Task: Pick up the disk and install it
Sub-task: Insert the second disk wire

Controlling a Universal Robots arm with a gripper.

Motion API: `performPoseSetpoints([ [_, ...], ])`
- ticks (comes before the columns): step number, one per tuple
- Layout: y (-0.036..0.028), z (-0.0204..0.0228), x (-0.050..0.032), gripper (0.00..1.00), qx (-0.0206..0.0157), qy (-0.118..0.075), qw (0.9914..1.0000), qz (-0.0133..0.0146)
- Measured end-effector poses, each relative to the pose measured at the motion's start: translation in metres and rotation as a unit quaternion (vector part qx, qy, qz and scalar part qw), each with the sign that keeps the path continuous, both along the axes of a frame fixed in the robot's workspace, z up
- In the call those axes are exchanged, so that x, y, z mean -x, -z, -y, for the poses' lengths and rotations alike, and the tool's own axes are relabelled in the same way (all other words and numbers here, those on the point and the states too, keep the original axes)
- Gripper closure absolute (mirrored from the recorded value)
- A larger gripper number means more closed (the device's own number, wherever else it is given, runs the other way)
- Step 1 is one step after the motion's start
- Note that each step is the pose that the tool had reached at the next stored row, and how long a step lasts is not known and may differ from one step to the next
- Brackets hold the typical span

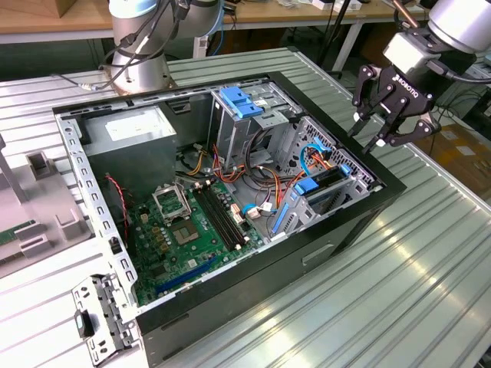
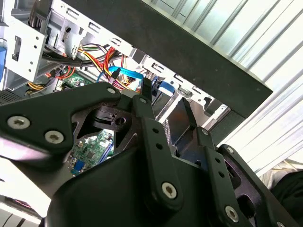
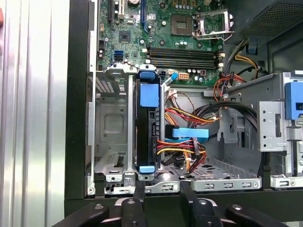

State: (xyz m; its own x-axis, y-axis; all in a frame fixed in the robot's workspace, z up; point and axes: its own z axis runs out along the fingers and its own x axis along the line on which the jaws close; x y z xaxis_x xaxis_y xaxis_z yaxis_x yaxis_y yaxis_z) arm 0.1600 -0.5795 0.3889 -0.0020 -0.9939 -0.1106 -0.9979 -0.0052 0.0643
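The disk (image 3: 147, 127) stands on edge in a slot of the metal drive cage (image 3: 111, 127) inside the open computer case, with blue carrier tabs at both of its ends. In the exterior view the disk (image 1: 324, 182) sits in the cage by the case's wall on the exterior view's right. My gripper (image 1: 367, 138) hangs above that wall, just outside the cage, open and holding nothing. In the first wrist view the gripper (image 3: 163, 194) is lined up a short way back from the disk's end, with a clear gap between its black fingertips (image 3: 139, 191).
Orange and red cables (image 3: 184, 142) and a blue connector (image 3: 189, 133) lie beside the cage. The motherboard (image 1: 184, 230), a grey power-supply box (image 1: 134, 126) and a blue-latched upper cage (image 1: 242, 103) fill the case. It rests on a ribbed metal table (image 1: 399, 284); the arm's base (image 1: 138, 54) stands behind.
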Motion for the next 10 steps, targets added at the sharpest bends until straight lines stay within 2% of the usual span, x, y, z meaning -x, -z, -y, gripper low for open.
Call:
performPoseSetpoints([
  [3, 0.0, 0.0, 0.005, 0.58, -0.0001, 0.0, 1.0, 0.0],
  [10, 0.0007, 0.0, 0.028, 0.58, -0.0001, 0.0, 1.0, 0.0],
])
